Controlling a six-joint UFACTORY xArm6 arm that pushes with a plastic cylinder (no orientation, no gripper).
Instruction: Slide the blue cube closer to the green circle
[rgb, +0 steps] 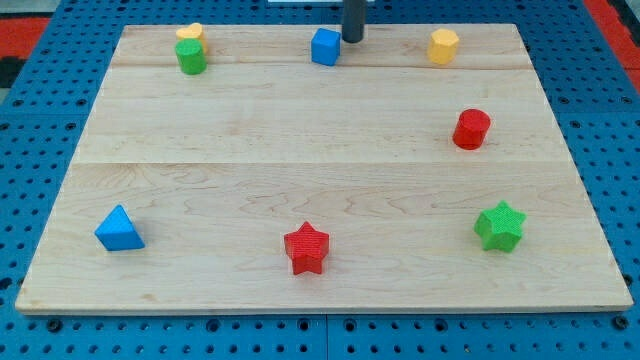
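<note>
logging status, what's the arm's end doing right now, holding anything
My tip: a bare rod, holding nothing, just to the view's right of the blue cube.

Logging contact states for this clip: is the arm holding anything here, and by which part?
Nothing is held; the rod cannot grasp. My tip sits beside the small blue cube, at its upper right; whether they touch cannot be told.

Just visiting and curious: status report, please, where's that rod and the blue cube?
My tip at the blue cube's upper right, close beside it. Green circle off to the view's left, yellow block behind it. Path between looks clear.
</note>
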